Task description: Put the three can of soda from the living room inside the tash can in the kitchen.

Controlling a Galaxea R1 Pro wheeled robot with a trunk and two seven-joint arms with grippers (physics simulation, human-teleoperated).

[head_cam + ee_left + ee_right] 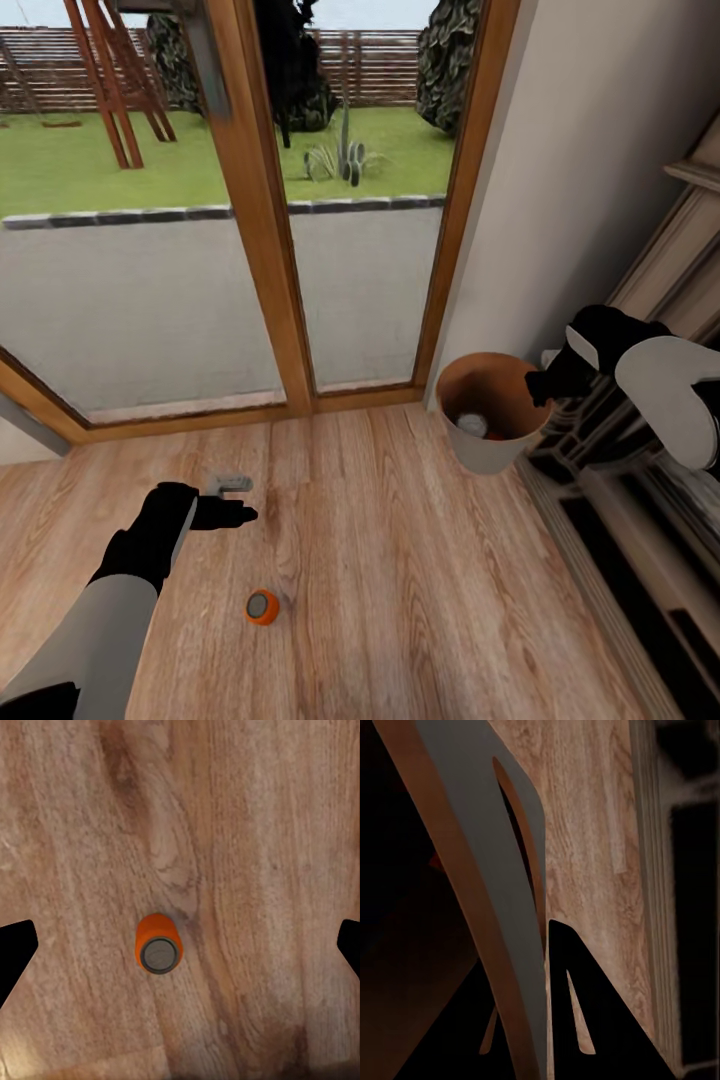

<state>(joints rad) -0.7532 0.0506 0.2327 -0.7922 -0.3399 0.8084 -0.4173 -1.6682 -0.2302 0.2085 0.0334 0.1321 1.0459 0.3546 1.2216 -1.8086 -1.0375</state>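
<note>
- Pale wood floor runs up to wood-framed glass doors with a garden beyond; dark shelving lines the wall on my right.
- One can of soda stands upright on the boards, silvery top facing the head camera, well apart from the tash can near the door corner.
- Inside the bin, a pale round top shows against the copper lining, and I take it for a can already dropped in.
- My left gripper hovers above the floor just beyond the standing can, nothing between its fingers; in the left wrist view the can sits between two dark fingertips set wide at the frame edges.
- My right gripper hangs at the bin's rim; the right wrist view shows the grey bin wall close against a dark finger, and I cannot tell whether that claw is wide or closed.
- I judge the can light, rigid and smooth-walled, easy to tip or squirt out of a loose pinch. The body below the top rim, squeezed across its width, looks like the place to take it.
</note>
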